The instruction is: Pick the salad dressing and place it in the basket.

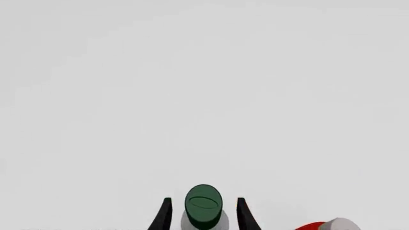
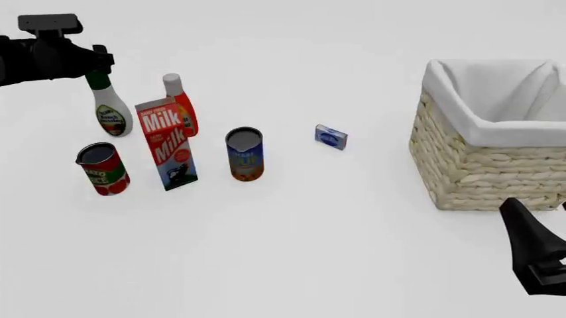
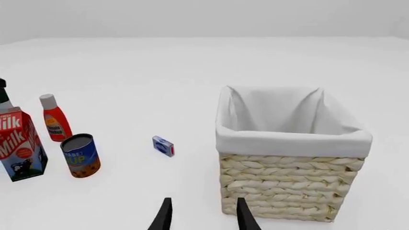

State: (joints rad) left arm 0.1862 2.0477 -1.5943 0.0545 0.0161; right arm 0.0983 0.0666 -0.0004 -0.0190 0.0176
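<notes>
- Right gripper: fingers parted, holding nothing, near side of the basket.
- Milk carton: well left of the basket, upright.
- Salad dressing: upright on the table, just left of and behind the carton.
- Left gripper: fingers astride the dressing's green cap; contact cannot be told.

Upright white salad dressing, green-capped, stands far left; lined wicker basket far right.
</notes>
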